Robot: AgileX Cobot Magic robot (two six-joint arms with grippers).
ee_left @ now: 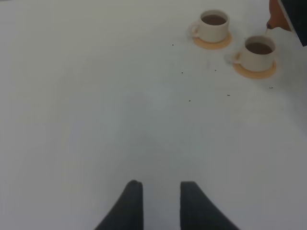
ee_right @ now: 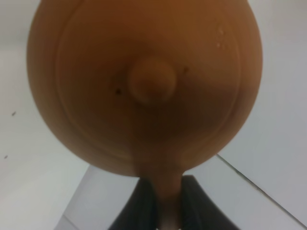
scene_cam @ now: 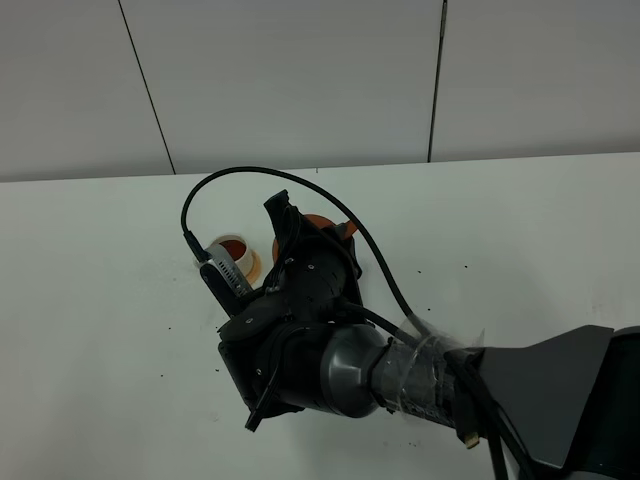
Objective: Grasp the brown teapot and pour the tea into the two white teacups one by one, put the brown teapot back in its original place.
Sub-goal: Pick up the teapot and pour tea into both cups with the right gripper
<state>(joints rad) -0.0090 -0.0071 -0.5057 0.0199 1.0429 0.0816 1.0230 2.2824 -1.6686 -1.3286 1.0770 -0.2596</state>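
The brown teapot (ee_right: pixel 144 81) fills the right wrist view, lid knob facing the camera. My right gripper (ee_right: pixel 167 201) is shut on its straight side handle. From the high camera only an orange-brown sliver of the teapot (scene_cam: pixel 322 222) shows behind the right arm. Two white teacups (ee_left: pixel 214 26) (ee_left: pixel 259 53) stand on orange-tan saucers, both holding dark tea. The teapot's spout (ee_left: pixel 277 14) hangs just above and beside the nearer-right cup. One cup (scene_cam: pixel 235 252) peeks out left of the arm. My left gripper (ee_left: pixel 160 201) is open and empty, far from the cups. The original place is hidden.
The white table (scene_cam: pixel 100 300) carries small dark specks (ee_left: pixel 189 100) near the cups. A panelled white wall (scene_cam: pixel 300 80) rises behind the table's far edge. The right arm (scene_cam: pixel 400 380) crosses the middle and covers much of the work area.
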